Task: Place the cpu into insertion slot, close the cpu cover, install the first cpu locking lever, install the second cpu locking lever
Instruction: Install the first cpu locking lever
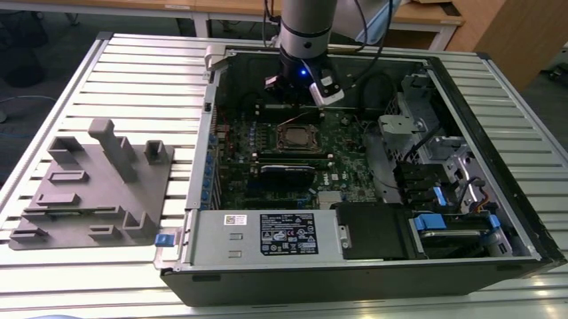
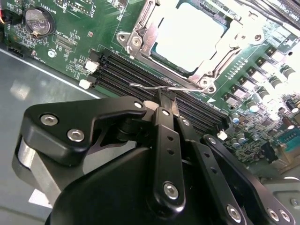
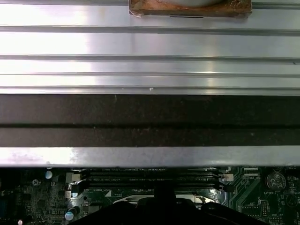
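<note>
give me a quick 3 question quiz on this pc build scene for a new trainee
1. True or false: the cpu cover lies closed over the cpu.
2. The gripper is nearest to: A the coin battery, B a thin wire lever beside the cover, C a blue tab.
3. Fill in: the grey fixture lies to the exterior view's ____ of the case.
Key: 1 true; 2 B; 3 left.
</note>
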{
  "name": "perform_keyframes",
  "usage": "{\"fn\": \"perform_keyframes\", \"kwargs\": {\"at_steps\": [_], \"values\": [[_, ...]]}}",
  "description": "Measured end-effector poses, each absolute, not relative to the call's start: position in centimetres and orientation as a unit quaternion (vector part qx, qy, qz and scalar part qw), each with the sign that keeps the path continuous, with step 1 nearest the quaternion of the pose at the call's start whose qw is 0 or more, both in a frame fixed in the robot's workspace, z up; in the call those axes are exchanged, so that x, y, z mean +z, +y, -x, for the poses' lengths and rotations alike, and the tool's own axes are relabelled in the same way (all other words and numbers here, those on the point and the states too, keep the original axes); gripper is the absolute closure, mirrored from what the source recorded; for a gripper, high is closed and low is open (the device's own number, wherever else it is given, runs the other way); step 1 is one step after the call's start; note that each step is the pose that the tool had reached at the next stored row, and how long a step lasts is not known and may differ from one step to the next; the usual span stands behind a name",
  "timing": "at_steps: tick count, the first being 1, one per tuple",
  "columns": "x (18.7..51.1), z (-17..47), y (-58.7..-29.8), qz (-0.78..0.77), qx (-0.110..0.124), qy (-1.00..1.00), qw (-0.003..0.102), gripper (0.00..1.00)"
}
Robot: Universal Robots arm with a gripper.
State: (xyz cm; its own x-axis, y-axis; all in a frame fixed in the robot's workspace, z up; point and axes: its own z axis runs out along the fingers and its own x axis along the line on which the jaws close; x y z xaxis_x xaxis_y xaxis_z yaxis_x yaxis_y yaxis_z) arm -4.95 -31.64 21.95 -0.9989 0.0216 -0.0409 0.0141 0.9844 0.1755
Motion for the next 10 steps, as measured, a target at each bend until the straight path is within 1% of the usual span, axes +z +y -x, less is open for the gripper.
{"fn": "perform_keyframes", "kwargs": {"at_steps": [10], "values": [[21.77,4.10,-31.45,-0.015,0.085,0.996,0.022,0.89]]}}
